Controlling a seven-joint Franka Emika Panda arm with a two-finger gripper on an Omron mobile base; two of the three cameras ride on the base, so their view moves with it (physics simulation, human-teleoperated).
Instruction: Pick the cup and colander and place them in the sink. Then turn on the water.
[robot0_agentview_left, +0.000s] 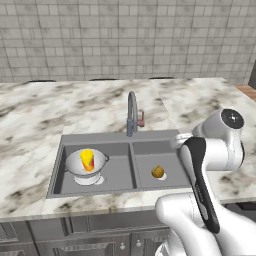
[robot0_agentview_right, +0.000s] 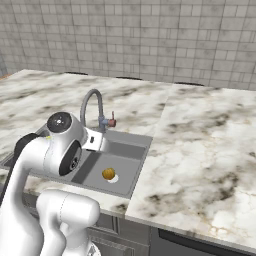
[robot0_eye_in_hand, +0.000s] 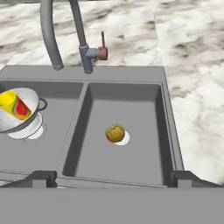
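Right basin open; ball (robot0_eye_in_hand: 115, 133) on drain

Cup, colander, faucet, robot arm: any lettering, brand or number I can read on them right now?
None: no readable text.
cup: only a red-orange patch, no letters.
colander, faucet, sink: plain.
round cap on the arm: faint mark, too small to read.

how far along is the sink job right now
Done: the colander sits in the sink's left basin with the cup inside it. In hand: nothing; the gripper is open, hovering at the sink's front edge. Left: no stream falls from the faucet, so water is still off.
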